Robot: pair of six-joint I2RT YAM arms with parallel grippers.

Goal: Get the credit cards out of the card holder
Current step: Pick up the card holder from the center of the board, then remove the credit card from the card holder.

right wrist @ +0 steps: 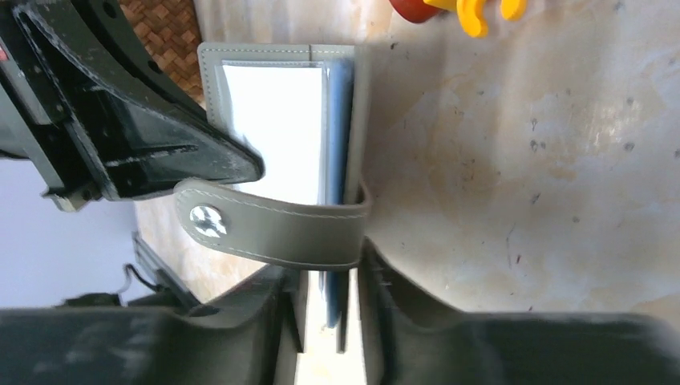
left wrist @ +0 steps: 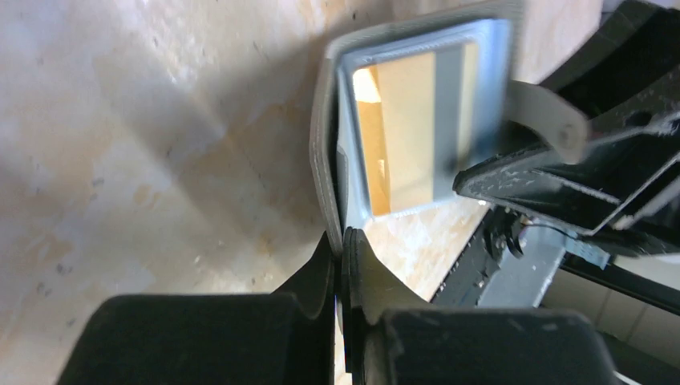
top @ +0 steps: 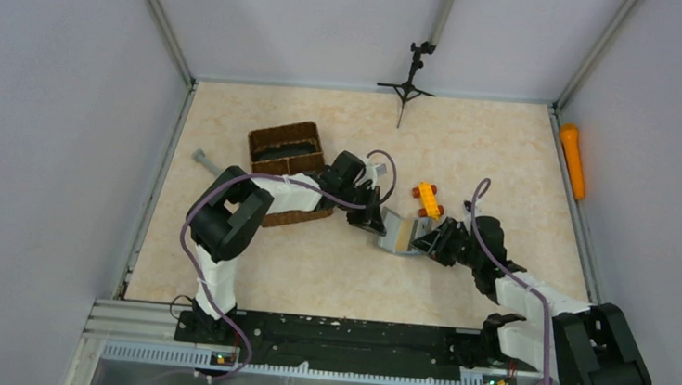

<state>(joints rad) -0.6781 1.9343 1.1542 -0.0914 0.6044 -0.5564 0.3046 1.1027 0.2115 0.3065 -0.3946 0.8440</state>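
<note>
Left end effector (left wrist: pixel 343 265) clamps one cover of the card holder (left wrist: pixel 329 144). Right end effector (right wrist: pixel 327 297) straddles the other, grip unclear. Seemingly spreading it open; next, pinch out the credit cards (left wrist: pixel 409 128).

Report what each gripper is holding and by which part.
The left gripper pinches the card holder by the edge of one cover. The right gripper straddles the opposite cover's edge beside the strap; whether it clamps cannot be told.
</note>
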